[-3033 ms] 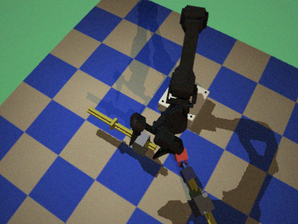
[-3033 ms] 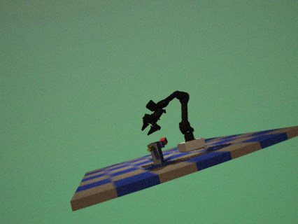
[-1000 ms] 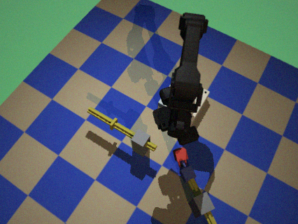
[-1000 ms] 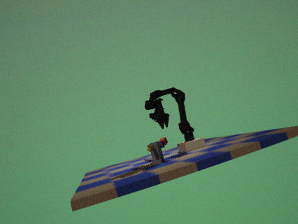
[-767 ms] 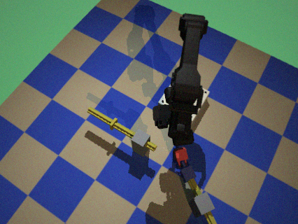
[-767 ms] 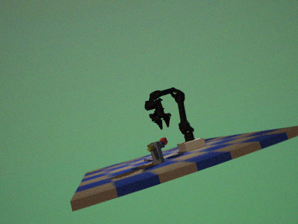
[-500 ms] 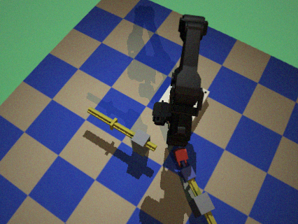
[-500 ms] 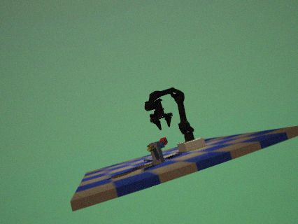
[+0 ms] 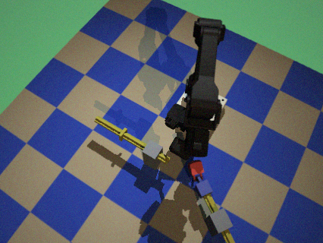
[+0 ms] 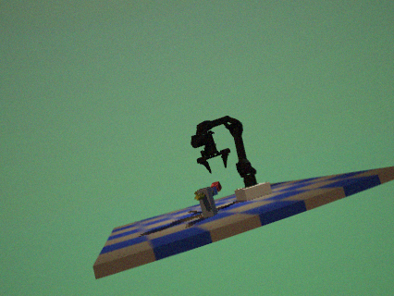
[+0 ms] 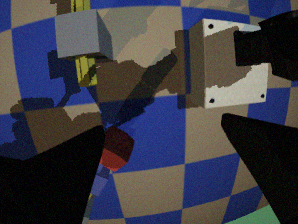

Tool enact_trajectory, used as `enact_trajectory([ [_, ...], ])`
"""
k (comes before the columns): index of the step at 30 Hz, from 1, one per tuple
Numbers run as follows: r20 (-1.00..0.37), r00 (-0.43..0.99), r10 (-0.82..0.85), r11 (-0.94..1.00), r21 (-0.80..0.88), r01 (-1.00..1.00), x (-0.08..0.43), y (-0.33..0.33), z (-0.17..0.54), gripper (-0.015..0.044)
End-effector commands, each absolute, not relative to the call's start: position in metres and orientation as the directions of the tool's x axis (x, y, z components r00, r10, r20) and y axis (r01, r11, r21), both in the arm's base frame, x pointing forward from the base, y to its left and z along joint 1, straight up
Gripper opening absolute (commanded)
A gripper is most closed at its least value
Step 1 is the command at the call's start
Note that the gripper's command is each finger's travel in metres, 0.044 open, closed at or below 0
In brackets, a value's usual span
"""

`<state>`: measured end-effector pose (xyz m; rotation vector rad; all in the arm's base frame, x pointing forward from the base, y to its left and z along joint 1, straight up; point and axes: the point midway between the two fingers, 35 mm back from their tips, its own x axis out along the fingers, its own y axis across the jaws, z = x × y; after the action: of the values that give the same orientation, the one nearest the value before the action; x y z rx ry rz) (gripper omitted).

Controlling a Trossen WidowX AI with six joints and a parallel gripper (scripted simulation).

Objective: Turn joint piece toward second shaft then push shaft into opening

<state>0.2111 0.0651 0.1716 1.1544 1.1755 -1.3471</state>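
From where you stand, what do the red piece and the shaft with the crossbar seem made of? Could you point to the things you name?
The red piece [image 9: 196, 169] [image 10: 215, 186] [image 11: 118, 148]: perhaps matte plastic, evenly coloured, no bright glint. The shaft [image 9: 108, 125] [image 11: 86, 70]: possibly painted metal or plastic, flat yellow with dark grooves.

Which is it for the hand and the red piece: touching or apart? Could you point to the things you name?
Apart. The exterior view shows background between the hand's [image 10: 218, 170] fingertips and the red piece [image 10: 216, 186] below.

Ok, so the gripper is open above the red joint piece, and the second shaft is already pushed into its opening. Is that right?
Not quite: the second shaft is not in the opening. The top view shows its near end apart from the red joint piece. The gripper is indeed open above that piece.
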Motion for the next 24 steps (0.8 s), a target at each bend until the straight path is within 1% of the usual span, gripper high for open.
enact_trajectory([
  [1,-0.992,-0.09,-0.092,-0.176,-0.073,0.982,0.2115,0.0647,0.1701,0.044],
  [11,-0.988,-0.108,-0.11,-0.449,-0.048,0.892,0.2121,0.0654,0.1677,0.044],
  [24,-0.983,-0.13,-0.133,-0.73,0.008,0.683,0.2129,0.0663,0.1647,0.044],
])
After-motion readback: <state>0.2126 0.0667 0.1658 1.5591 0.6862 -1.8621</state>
